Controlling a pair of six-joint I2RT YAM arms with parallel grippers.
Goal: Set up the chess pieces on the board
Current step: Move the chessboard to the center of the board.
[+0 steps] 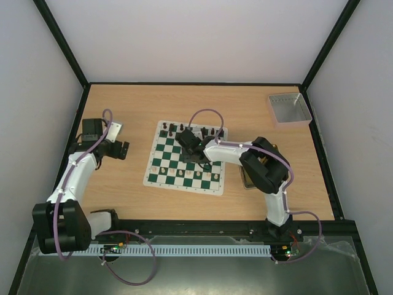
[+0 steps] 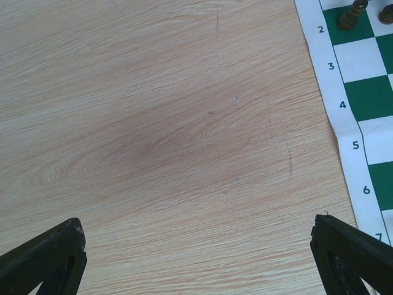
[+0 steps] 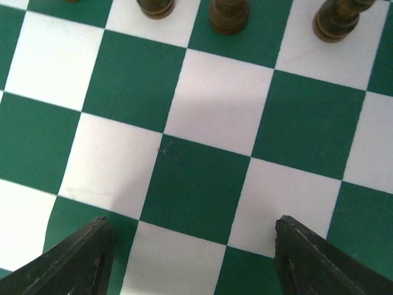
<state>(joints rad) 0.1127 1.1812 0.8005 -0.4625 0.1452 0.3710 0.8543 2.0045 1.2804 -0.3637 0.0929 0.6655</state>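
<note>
- Right gripper [image 3: 193, 261]: the jaws are standing well apart and are gripping nothing; its fingers [image 3: 73, 261] are hanging over bare green and white squares of the board [image 3: 202, 184].
- Dark chess pieces [image 3: 228, 15]: three are standing upright in a row just beyond the right fingertips, each on its own square; none is touching the gripper.
- Left gripper [image 2: 196, 264]: the jaws are spreading fully wide and are holding nothing; it is hovering over the bare wooden table [image 2: 153, 141]; the board's numbered white border is lying just to its right.
- Top view: the board is lying flat mid-table; dark pieces are standing along its far rows and light chess pieces [image 1: 198, 175] along its near rows; the right arm is reaching over the far half.
- Grey tray [image 1: 288, 109]: it is sitting at the far right corner, well apart from the board.
</note>
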